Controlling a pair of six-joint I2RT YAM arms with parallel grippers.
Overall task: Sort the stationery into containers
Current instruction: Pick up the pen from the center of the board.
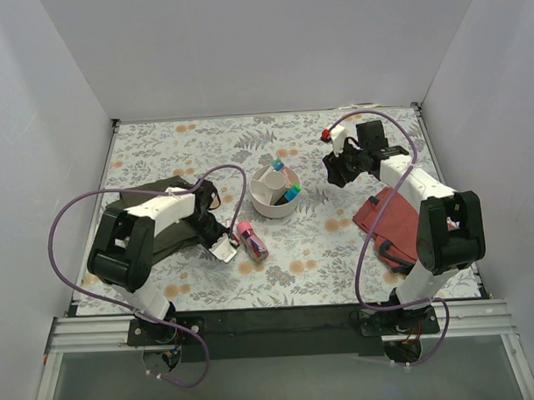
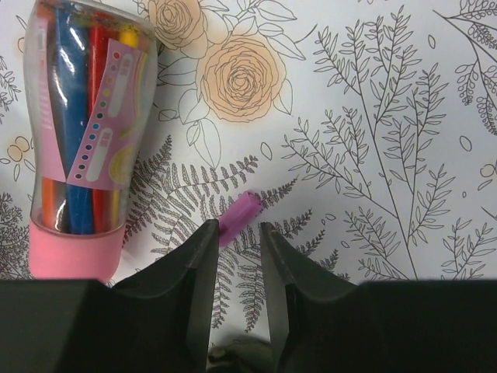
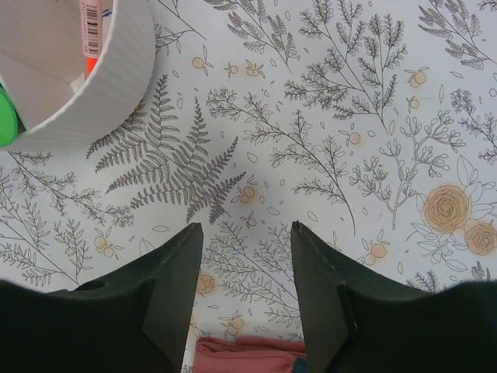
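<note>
Left wrist view: the left gripper (image 2: 237, 229) is seen with jaws narrowly parted about the lower end of a small purple piece (image 2: 245, 208); whether it is clamped cannot be told. The pink tube (image 2: 78, 148) is noted lying at upper left. In the right wrist view, the right gripper (image 3: 246, 229) is held wide with nothing between, and the bowl (image 3: 116, 70) at upper left is found holding a green-ended highlighter (image 3: 6, 116).

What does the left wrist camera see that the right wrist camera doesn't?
Only the left wrist view: the pink-capped tube of coloured pens and a small purple piece at the tips of the left hand. Only the right wrist view: the white bowl with a green end inside, and red cloth near the right hand. Both: the flowery table cover.
</note>
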